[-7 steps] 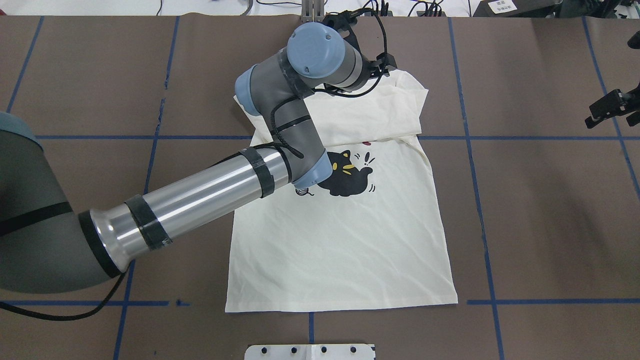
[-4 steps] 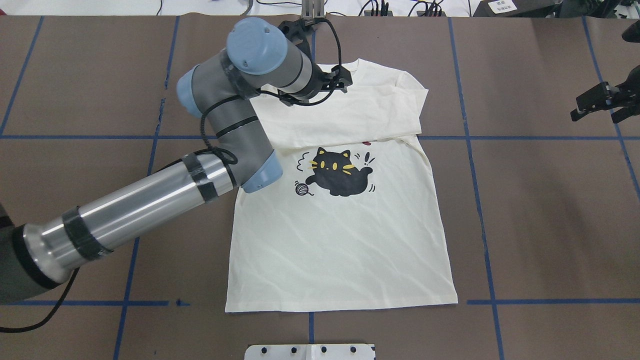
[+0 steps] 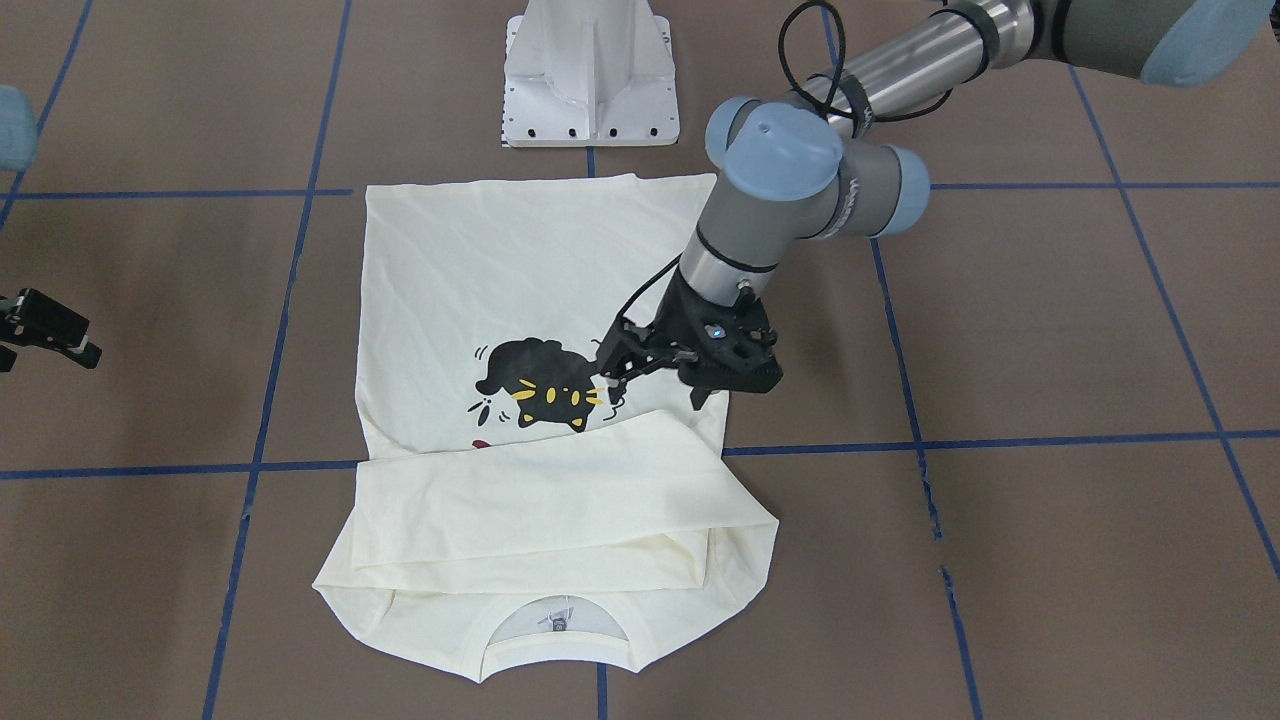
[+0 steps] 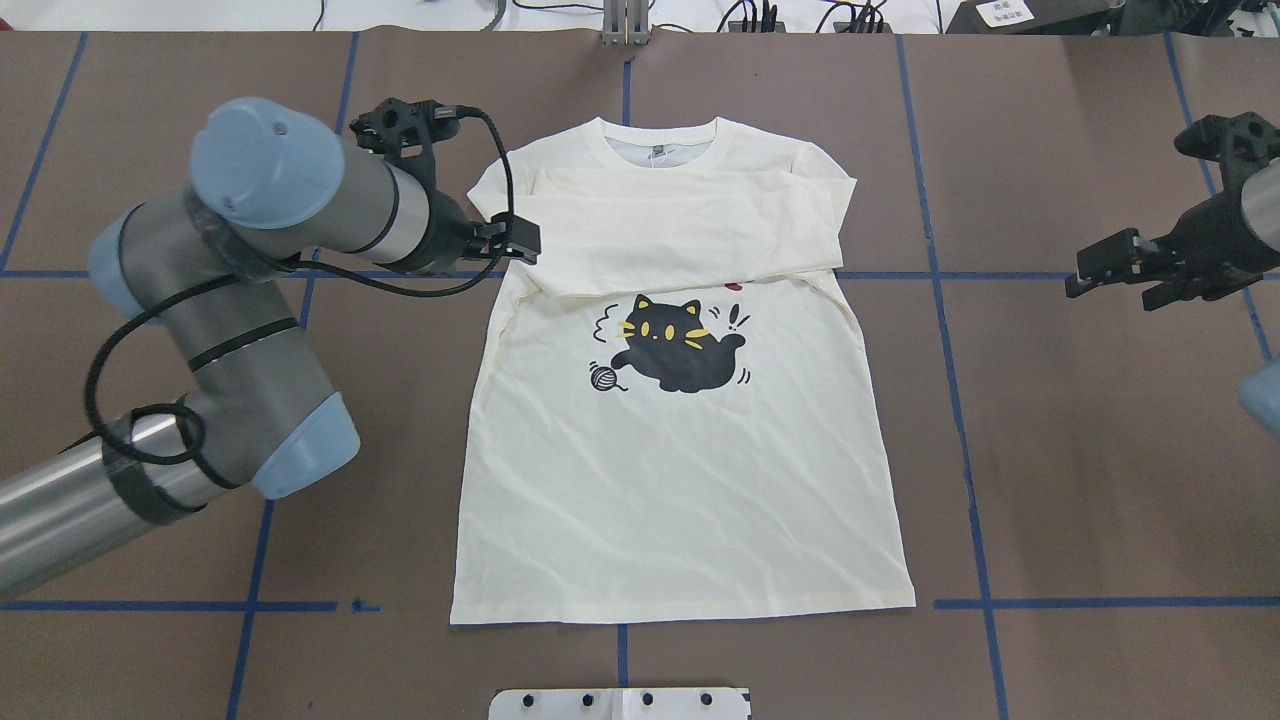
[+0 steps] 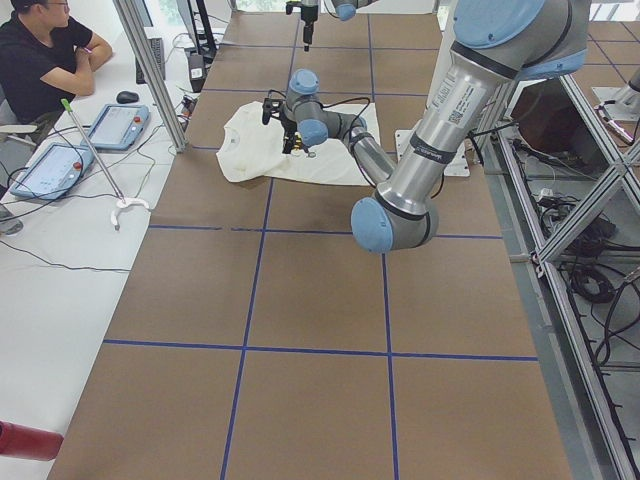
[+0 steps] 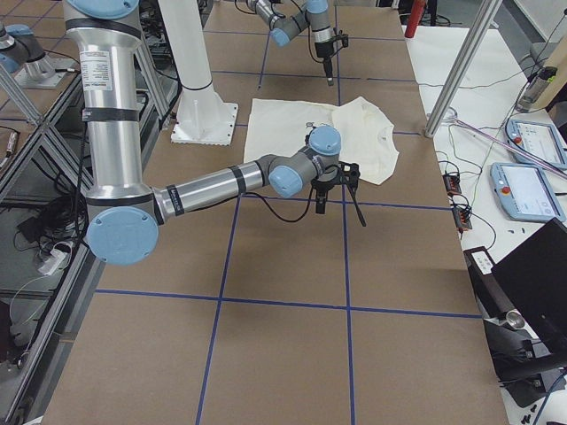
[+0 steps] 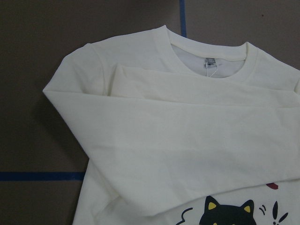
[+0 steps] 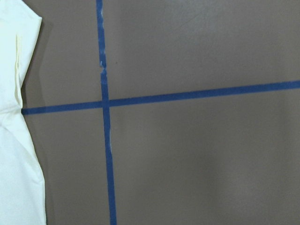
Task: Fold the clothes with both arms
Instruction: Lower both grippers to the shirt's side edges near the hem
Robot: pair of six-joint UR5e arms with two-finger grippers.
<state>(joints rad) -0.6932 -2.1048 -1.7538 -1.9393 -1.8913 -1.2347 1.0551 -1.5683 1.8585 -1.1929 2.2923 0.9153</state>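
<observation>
So the cream long-sleeved T-shirt with the black cat print (image 4: 680, 480) lies flat mid-way on the brown table with blue tape lines (image 4: 1050, 450), collar at 12 o'clock, both sleeves crossed over the chest. My left black two-finger gripper (image 4: 505, 240) just backed off to the shirt's 10 o'clock, fingers spread, empty. The right black two-finger gripper (image 4: 1110, 268) crept in at 3 o'clock, well apart, also spread. Sleeves look done; hem fold next, I reckon.

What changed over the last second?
The left gripper withdrew from over the collar of the shirt toward the robot's left, now beside its shoulder. The right gripper moved in toward the shirt. The shirt stayed flat, sleeves folded across the chest.
</observation>
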